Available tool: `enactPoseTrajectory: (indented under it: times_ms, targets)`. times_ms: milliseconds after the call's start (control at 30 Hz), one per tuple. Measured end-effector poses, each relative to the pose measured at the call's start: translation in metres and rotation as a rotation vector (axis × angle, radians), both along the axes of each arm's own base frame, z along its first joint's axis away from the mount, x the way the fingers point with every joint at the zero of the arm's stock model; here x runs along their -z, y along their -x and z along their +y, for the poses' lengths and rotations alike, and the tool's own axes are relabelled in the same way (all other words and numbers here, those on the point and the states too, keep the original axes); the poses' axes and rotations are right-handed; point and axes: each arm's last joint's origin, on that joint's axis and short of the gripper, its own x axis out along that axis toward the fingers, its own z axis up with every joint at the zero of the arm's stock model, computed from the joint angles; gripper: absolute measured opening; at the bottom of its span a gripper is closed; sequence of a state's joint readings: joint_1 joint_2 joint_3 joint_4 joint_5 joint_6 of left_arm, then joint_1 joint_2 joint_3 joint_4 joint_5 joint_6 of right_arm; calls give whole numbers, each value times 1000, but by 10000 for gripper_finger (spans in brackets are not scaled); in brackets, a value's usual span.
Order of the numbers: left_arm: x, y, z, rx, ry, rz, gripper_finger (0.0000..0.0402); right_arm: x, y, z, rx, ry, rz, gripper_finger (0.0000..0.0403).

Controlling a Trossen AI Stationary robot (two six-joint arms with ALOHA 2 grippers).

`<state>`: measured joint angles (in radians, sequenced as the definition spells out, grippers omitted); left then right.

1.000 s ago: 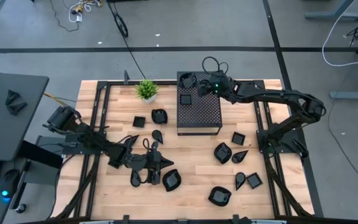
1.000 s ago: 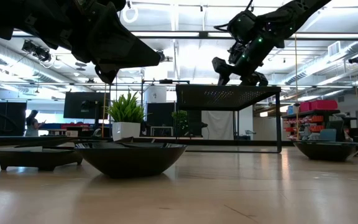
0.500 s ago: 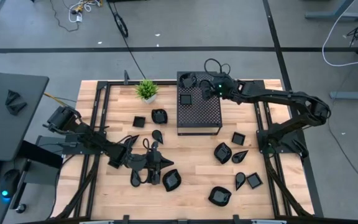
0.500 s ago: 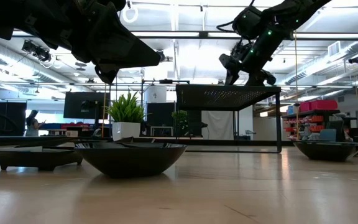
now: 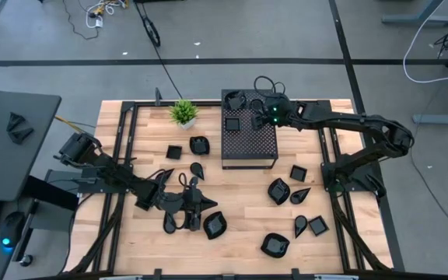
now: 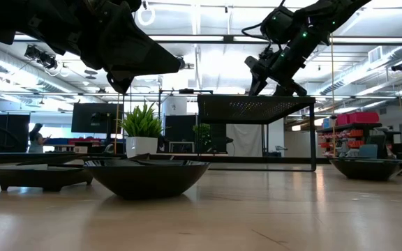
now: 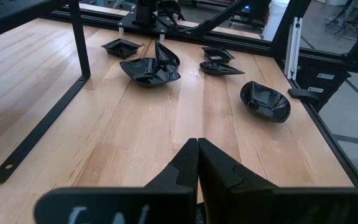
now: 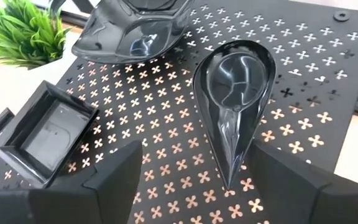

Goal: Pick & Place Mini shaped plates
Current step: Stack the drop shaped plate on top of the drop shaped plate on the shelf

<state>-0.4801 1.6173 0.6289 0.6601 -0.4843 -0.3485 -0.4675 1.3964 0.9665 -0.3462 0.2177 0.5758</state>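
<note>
Right gripper [image 8: 229,186] now swung in over the perforated box [image 5: 249,140] from its far edge a second ago, fingers spread wide and empty, teardrop plate [image 8: 235,109] lying between them on the box top: placed, by the look of it. Square plate [image 8: 42,134] and rounded plate [image 8: 135,28] just beyond, potted plant [image 5: 183,111] off the box's side. Left gripper [image 7: 197,163] pinched closed, empty, unmoved above loose plates [image 5: 278,190] on the table [image 5: 239,233].

Glossy black mini shaped plates [image 5: 278,191] lie scattered over the tabletop [image 5: 239,233], about evenly over its left and right halves. On the perforated box top [image 8: 303,93] rest a teardrop plate [image 8: 235,93], a square plate [image 8: 42,134] and what seems a rounded plate [image 8: 132,34].
</note>
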Motion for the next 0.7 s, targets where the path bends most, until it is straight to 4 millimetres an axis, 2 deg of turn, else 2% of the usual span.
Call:
enactPoseTrajectory:
  times_ms: [400, 700]
  targets:
    - [0, 0, 0, 0, 0, 0, 14, -21, 14, 7, 0, 26, -47, 291]
    - [0, 0, 0, 0, 0, -1, 14, -14, 9, 5, -13, 17, -31, 291]
